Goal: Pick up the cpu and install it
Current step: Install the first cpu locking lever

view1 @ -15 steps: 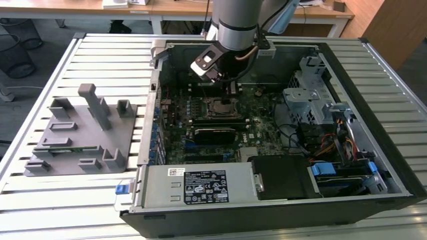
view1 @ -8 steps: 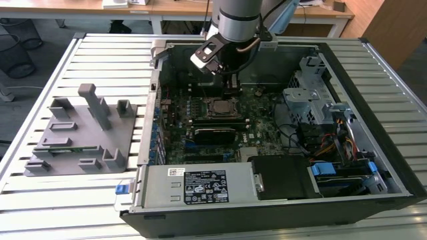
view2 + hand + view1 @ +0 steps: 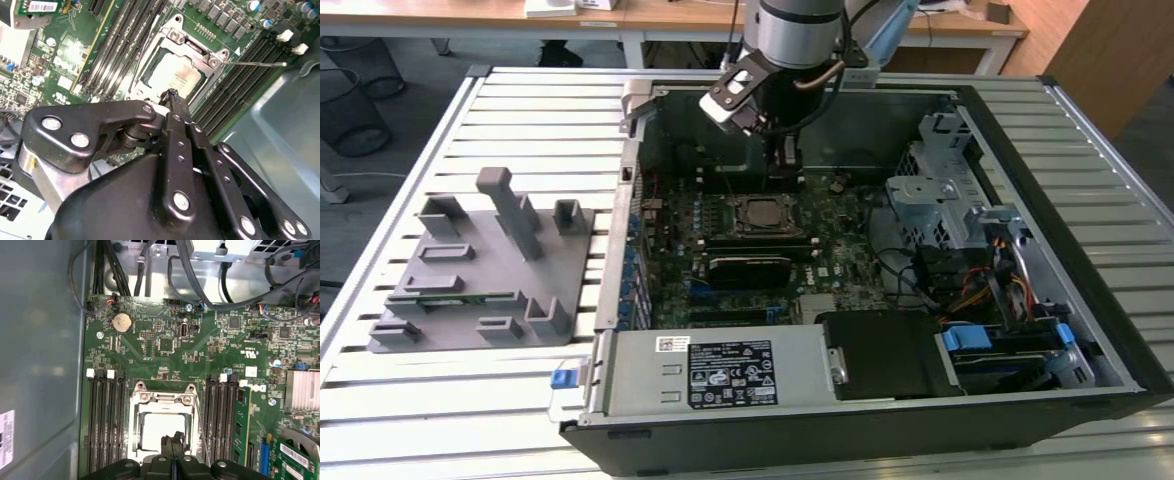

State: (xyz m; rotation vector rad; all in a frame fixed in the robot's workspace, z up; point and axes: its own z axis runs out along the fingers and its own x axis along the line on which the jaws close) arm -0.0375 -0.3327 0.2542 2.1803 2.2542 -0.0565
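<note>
**Pincer [image 3: 172,96] clenched over the cpu [image 3: 172,77] in its socket**

Pincer fingertips are pressed together on nothing, hovering close above the cpu. The chip lies flat within the metal socket frame [image 3: 200,52] on the green motherboard [image 3: 65,50]. It looks light, thin and rigid, with a smooth metal top that is probably slippery and an underside that is likely delicate. Its opposite side edges seem the safest hold, though the frame crowds them. Memory slots [image 3: 120,45] flank the socket, a thin latch lever [image 3: 255,63] juts out beside it, and the case wall [image 3: 280,130] stands near.
</note>
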